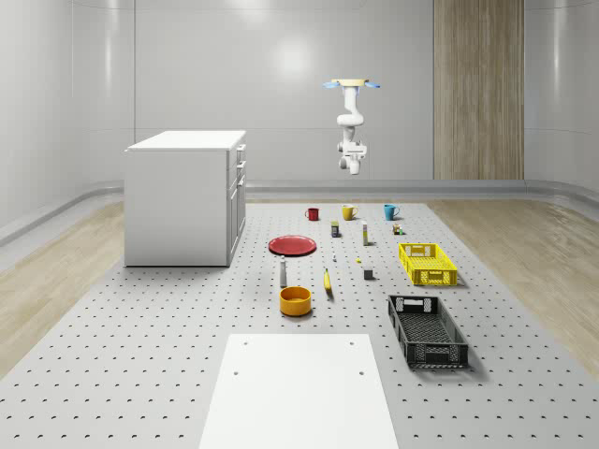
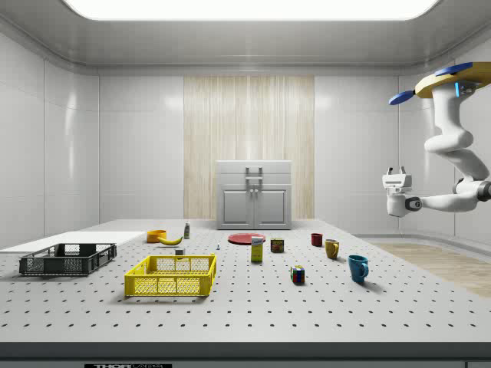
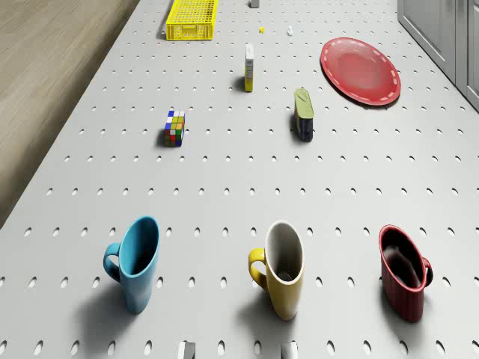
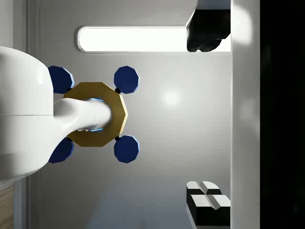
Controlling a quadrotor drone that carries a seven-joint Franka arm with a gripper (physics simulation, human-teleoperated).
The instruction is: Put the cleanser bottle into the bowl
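Drone (image 1: pixel 352 85) hovers high; cleanser bottle (image 1: pixel 283 272) tiny.

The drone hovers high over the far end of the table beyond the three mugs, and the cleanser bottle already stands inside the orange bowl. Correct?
Not quite. The whole-scene view shows the cleanser bottle upright on the table just behind the orange bowl, not in it. The rest holds: the drone hovers high beyond the three mugs.
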